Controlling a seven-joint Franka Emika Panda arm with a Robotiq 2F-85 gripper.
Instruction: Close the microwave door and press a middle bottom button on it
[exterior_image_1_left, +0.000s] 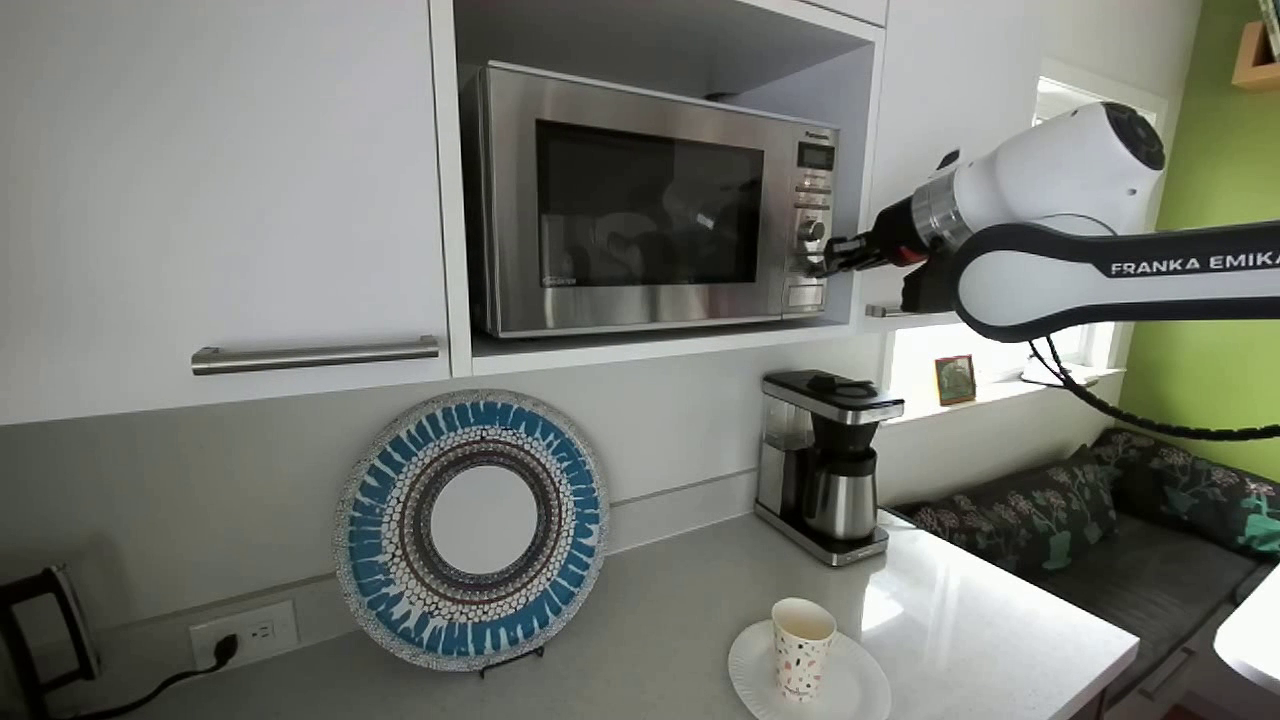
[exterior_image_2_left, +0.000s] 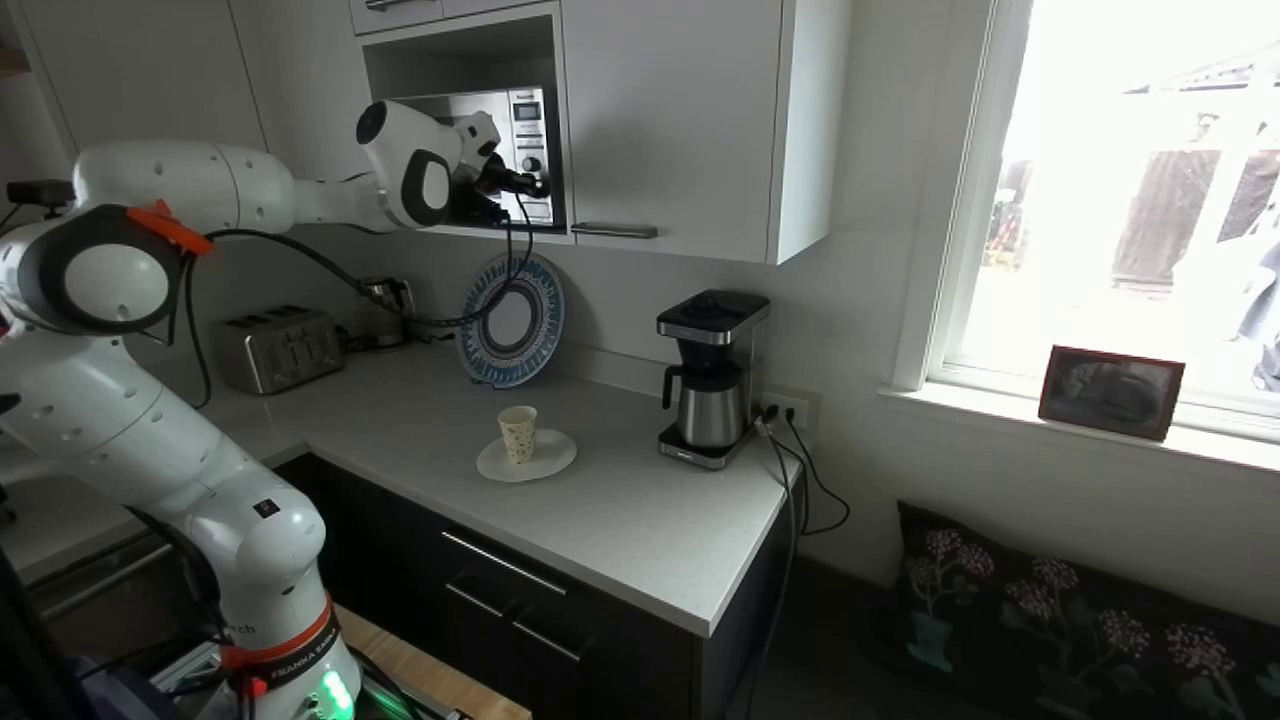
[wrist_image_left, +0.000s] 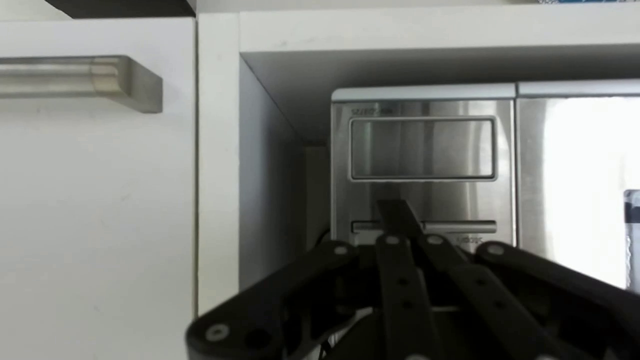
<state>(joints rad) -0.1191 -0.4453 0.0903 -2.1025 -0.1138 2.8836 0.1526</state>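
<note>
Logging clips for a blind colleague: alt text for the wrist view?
The shut gripper points at the control strip of the microwave; contact unclear. Scene upside down: closed microwave door at right, white cupboard door with metal handle at left.

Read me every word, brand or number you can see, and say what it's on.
"Panasonic": microwave, top of its control strip.
"FRANKA EMIKA": robot arm, cut by the picture edge.
"FRANKA EMIKA": arm base, small.
"rch": fragment just above that base.
Too small or blurred: marks on the microwave door and coffee maker, the display, and the control strip's labels, upside down in the wrist view.
</note>
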